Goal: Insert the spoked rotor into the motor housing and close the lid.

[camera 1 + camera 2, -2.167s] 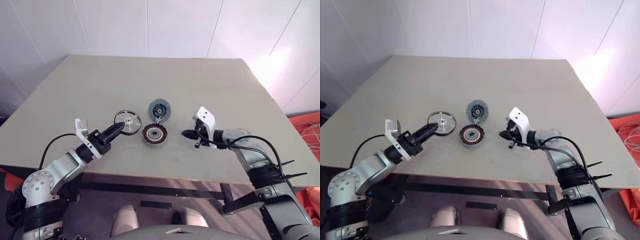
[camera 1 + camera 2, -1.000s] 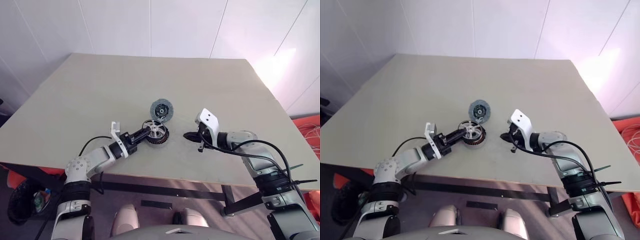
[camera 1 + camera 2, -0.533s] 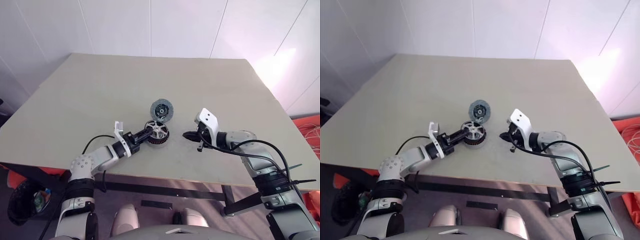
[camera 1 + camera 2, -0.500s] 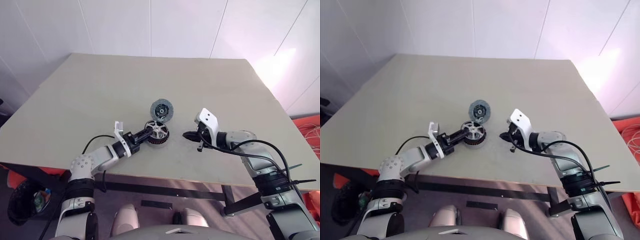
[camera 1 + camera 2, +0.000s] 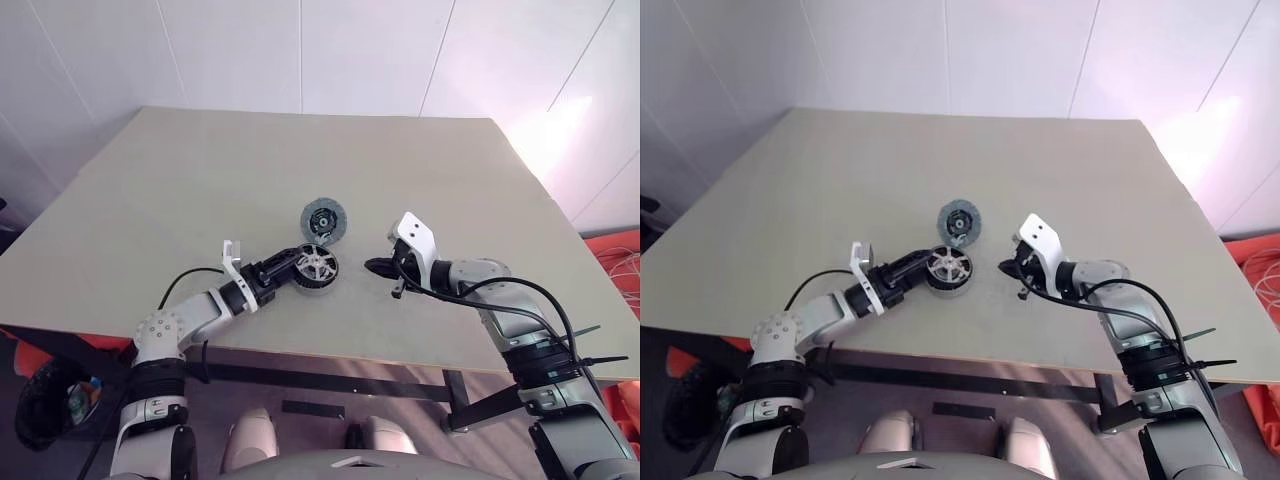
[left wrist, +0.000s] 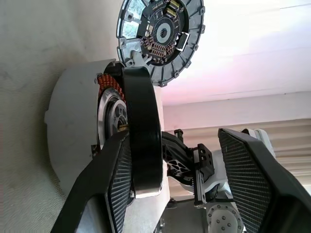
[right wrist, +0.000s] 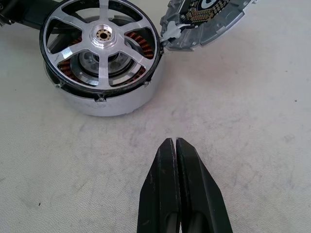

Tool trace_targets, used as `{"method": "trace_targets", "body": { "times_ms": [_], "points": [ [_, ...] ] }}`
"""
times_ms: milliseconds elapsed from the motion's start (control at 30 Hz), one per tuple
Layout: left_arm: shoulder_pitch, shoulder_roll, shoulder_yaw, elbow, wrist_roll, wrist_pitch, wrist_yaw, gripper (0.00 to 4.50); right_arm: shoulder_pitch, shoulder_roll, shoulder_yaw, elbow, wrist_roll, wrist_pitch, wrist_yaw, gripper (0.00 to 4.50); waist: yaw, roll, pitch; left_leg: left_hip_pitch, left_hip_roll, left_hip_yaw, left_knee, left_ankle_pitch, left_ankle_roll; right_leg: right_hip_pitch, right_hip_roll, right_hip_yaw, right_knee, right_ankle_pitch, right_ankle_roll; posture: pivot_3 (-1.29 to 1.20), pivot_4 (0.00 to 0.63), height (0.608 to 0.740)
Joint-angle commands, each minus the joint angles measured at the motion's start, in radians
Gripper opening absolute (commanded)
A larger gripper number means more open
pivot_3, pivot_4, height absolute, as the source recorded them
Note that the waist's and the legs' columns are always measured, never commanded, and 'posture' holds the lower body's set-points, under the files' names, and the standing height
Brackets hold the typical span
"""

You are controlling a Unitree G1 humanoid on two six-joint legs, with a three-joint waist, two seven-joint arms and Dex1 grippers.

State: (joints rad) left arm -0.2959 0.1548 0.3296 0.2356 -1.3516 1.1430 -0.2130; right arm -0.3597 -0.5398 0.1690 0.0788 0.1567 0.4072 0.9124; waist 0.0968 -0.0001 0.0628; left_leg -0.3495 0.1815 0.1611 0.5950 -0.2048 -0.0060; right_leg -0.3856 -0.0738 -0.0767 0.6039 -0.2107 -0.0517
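Near the middle of the table (image 5: 150,180): spoked rotor (image 5: 317,264) lying tilted, not seated, on top of the motor housing (image 7: 114,99), shiny spokes and central hub facing up, copper windings visible through the cut-outs. Just beyond, toward the far side: lid (image 5: 325,217), a grey ribbed disc with a dark centre, lying beside the housing and close against its far edge; contact not clear. From the left: left claw (image 5: 288,267), reaching level toward the rotor, fingers spread apart in the left wrist view, one ribbed finger (image 6: 119,187) close against the rotor's black rim, the other finger well clear of it, nothing gripped. To the right of the housing: right claw (image 5: 372,266), pointing left and tilted down, its tip apart from the housing with bare table between; in the right wrist view its two black fingers (image 7: 167,184) pressed together, closed on nothing. White wall behind the far edge of the table.
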Motion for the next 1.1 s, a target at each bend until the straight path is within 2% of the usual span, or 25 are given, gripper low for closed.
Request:
{"method": "trace_targets", "body": {
  "times_ms": [33,433,533,633,833,1100],
  "points": [
    [-0.005,0.026,0.042,-0.049,-0.006,-0.019,-0.015,2.91,-0.024,0.002,-0.018,-0.009,0.006,-0.019,-0.004,0.0,0.0,0.0,0.0,0.0,0.0,0.0,0.0,0.0,0.0,0.0,0.0,0.0,0.0,0.0,0.0,0.0,0.0,0.74],
    [0.039,0.105,0.056,-0.198,0.024,-0.051,-0.05,2.91,-0.091,0.073,-0.021,-0.034,0.057,0.009,-0.01,0.0,-0.002,0.0,0.0,0.0,0.0,0.0,0.0,0.0,0.0,0.0,0.0,0.0,0.0,0.0,0.0,0.0,0.0,0.74],
    [0.047,0.116,0.039,-0.212,0.079,-0.089,-0.077,2.91,-0.111,0.112,0.007,-0.025,0.048,0.01,-0.021,0.0,-0.003,0.0,0.0,0.0,0.001,0.0,0.0,0.0,0.0,0.0,0.0,0.0,0.0,0.0,0.0,0.0,0.0,0.74],
    [0.067,0.14,-0.032,-0.276,0.23,-0.205,-0.15,2.91,-0.125,0.177,0.06,-0.019,0.037,0.016,-0.024,0.0,-0.003,0.0,0.0,0.0,0.001,0.0,-0.001,0.0,0.0,0.0,0.0,0.0,0.0,0.0,0.0,0.0,0.0,0.74],
    [0.101,0.204,-0.162,-0.375,0.43,-0.323,-0.255,2.91,-0.167,0.271,0.121,0.063,-0.01,0.005,-0.068,0.0,-0.003,0.0,0.0,-0.001,0.001,0.0,-0.001,0.0,0.0,-0.001,0.0,0.0,0.0,0.0,0.0,0.0,0.0,0.74],
    [0.108,0.211,-0.179,-0.402,0.506,-0.358,-0.274,2.91,-0.156,0.329,0.14,0.193,-0.037,-0.034,-0.094,0.0,-0.006,0.0,0.0,0.0,0.001,0.0,-0.001,0.0,-0.001,-0.001,0.0,0.001,0.001,0.0,-0.001,0.0,0.0,0.74]
  ]
}}
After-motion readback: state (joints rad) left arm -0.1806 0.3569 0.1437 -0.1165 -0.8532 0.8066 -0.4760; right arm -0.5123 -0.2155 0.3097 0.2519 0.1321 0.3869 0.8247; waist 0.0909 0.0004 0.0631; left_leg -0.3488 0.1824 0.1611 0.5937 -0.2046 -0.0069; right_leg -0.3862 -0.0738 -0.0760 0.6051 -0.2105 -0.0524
